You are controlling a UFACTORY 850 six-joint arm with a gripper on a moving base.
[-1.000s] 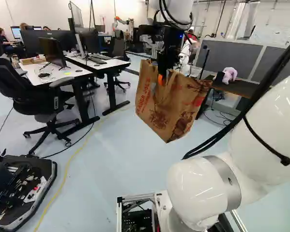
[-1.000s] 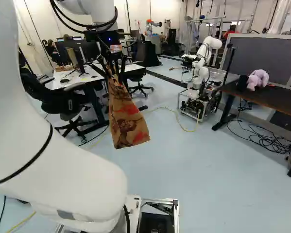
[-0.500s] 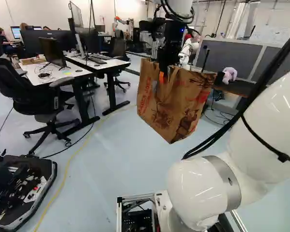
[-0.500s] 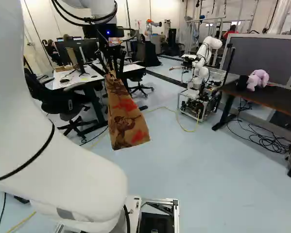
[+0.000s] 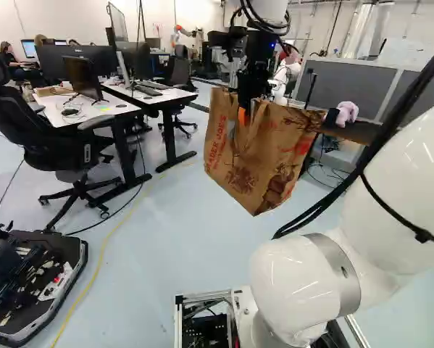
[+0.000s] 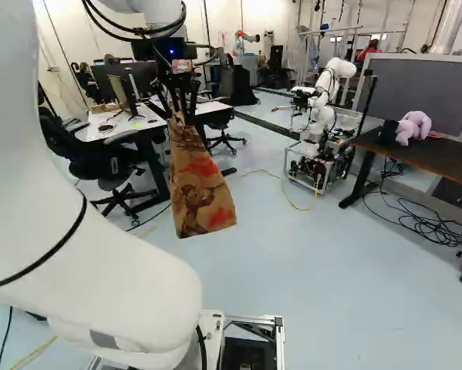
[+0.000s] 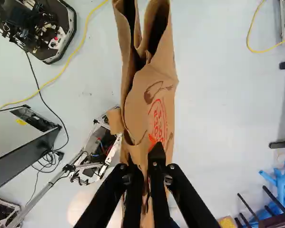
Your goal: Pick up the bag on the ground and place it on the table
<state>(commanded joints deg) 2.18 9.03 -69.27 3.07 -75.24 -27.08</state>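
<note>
Near the middle of the left base view, the paper bag (image 5: 256, 159) hangs broad face showing from the gripper (image 5: 245, 109), above the floor (image 5: 180, 246). The right base view shows it narrow, and more of the dark table (image 6: 446, 159). Only the wrist view looks into its folds, fingers nearly together, pinching paper.

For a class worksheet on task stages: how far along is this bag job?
Done: the pick-up looks complete, as the paper bag hangs above the floor. In hand: the gripper is closed on its upper part. Left: placing and letting go, since the bag rests on neither the dark table nor the white desks.
</note>
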